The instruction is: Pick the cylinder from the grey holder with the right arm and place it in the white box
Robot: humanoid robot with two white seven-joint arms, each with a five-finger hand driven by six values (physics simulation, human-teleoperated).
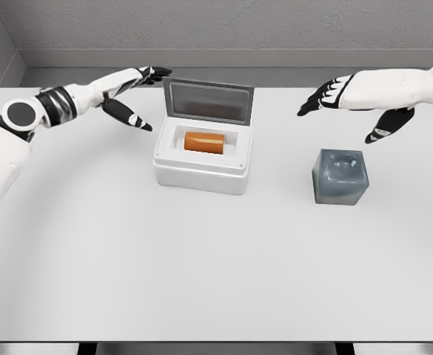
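Cylinder lies inside white box, grey holder well apart.

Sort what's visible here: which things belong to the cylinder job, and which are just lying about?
Belongs to the job:
- orange cylinder, lying in the white box
- grey holder, empty
- right robot hand, open, above the holder

Just there:
- left robot hand, open, beside the box
- table; nothing loose on it

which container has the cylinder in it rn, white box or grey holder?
The white box, lid up, with the orange cylinder lying on its side inside. The grey holder is empty.
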